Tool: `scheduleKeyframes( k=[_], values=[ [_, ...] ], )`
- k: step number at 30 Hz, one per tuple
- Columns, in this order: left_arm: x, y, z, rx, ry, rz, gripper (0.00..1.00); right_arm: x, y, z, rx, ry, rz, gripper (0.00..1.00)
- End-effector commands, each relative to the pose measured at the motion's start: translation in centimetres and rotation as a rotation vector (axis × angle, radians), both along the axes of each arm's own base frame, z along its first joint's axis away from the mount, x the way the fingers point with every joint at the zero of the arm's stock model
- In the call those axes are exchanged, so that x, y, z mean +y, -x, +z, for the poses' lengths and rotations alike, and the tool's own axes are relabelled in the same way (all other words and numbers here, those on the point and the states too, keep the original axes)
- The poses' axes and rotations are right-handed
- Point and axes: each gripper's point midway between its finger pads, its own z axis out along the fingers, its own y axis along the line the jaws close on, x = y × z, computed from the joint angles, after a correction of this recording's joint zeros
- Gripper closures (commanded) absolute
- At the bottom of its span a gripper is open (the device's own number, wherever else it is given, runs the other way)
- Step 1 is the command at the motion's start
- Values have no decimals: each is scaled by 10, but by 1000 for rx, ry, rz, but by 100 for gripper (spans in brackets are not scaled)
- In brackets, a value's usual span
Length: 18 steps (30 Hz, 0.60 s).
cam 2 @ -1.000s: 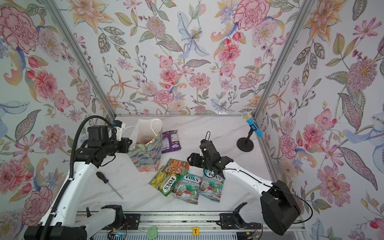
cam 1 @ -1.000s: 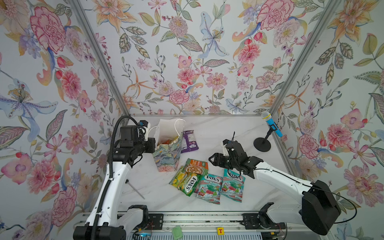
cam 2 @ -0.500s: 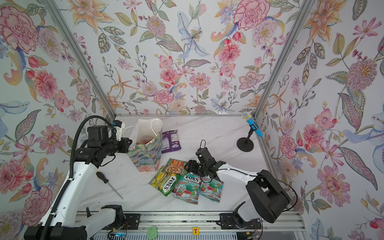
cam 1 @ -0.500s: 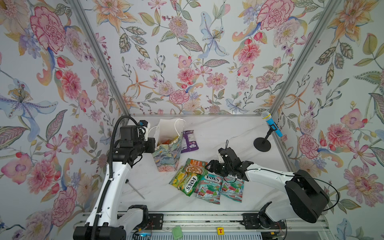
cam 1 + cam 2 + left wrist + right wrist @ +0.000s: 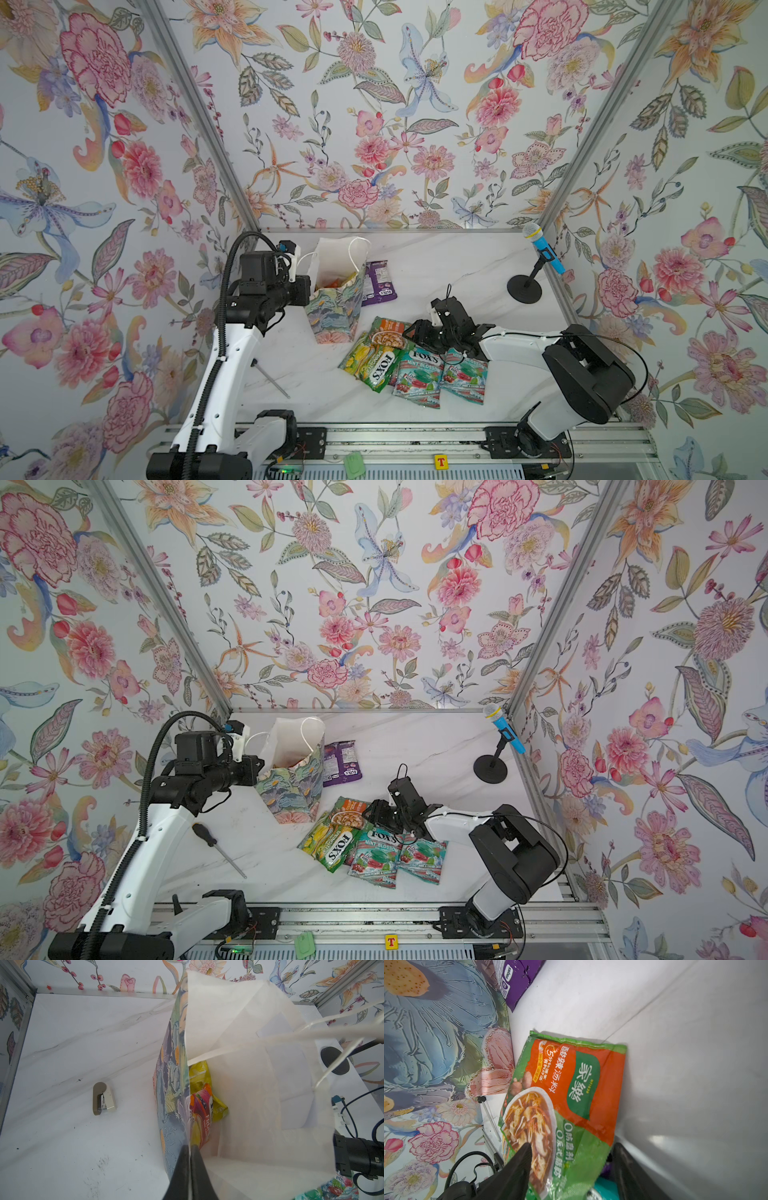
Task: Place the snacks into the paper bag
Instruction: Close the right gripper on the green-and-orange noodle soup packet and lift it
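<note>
Nearest the front rail, at about 5 o'clock from the paper bag [image 5: 334, 307], a loose heap of snacks lies on the marble table [image 5: 457, 266]. It holds a yellow-green FOX'S pouch [image 5: 374, 368], a teal mint pouch [image 5: 419, 376] and a second teal pouch [image 5: 465, 376] beside it. An orange-green soup pouch [image 5: 388, 332] lies on the heap's far edge. A screwdriver [image 5: 203, 833] lies at the bag's 7 o'clock, apart from the heap.

The right gripper [image 5: 572, 1145] is low over the soup pouch with its fingers spread wide. One finger is above the printed face and the other is past the pouch's edge. Nothing is clamped.

Farther back the bag stands upright with its mouth open. The left gripper [image 5: 190, 1149] has its fingers pressed together on the bag's rim, one inside the wall and one outside, pinching the paper. Inside, a yellow pouch [image 5: 198, 1076] and a pink-orange fruit pouch [image 5: 202, 1109] rest against that wall. A purple pouch [image 5: 378, 282] lies flat just beside the bag at its 2 o'clock. Farthest off, at 3 o'clock by the right wall, stands a toy microphone [image 5: 540, 251].

At least two snacks are in and five are visibly out, so the job looks less than half done. The soup pouch seems the next one due.
</note>
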Motion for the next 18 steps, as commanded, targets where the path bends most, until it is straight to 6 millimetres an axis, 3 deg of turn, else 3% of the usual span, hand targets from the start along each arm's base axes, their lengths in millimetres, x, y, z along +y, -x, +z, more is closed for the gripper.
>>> scheduleKeyframes(
  k=[1, 13, 15, 18],
  values=[
    [4, 5, -7, 25, 3, 18, 95, 8, 1, -3, 22, -37, 2, 36],
    [5, 5, -10, 30, 0, 19, 95, 21, -9, 0, 23, -111, -22, 43],
    [5, 5, -9, 30, 0, 19, 95, 22, -12, 1, 20, -122, -26, 48],
    [5, 6, -10, 31, 0, 19, 95, 25, -17, 5, 10, -134, -29, 63]
  ],
)
